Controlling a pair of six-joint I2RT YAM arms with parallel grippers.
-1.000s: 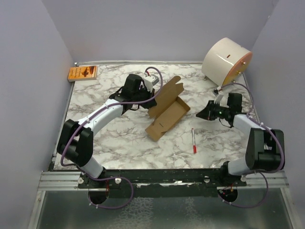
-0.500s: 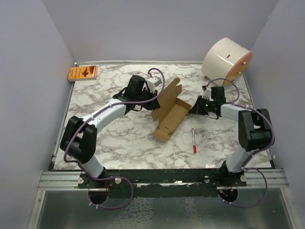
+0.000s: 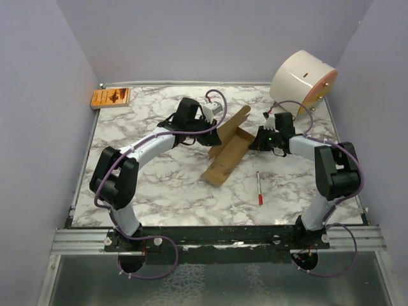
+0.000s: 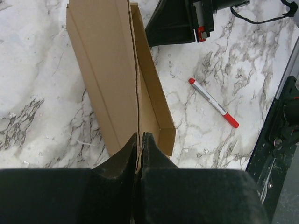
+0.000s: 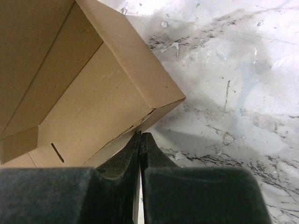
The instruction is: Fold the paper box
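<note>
My left end effector (image 4: 140, 136) pinches the raised lid of the plain brown cardboard box (image 4: 103, 70); my right end effector (image 5: 141, 136), pressed together, touches its wall. Tray looks formed; closing remains.

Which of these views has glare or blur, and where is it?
Right wrist: strong glare whitens the table near the top; its own fingers are dark and blurred. Left wrist: paper box and pen sharp. Top external: even light, soft shadows.

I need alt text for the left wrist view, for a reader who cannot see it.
The left gripper, at the bottom edge, pinches a raised panel of the paper box, which stretches away over the marble table. A red-capped pen lies beside the box.
</note>
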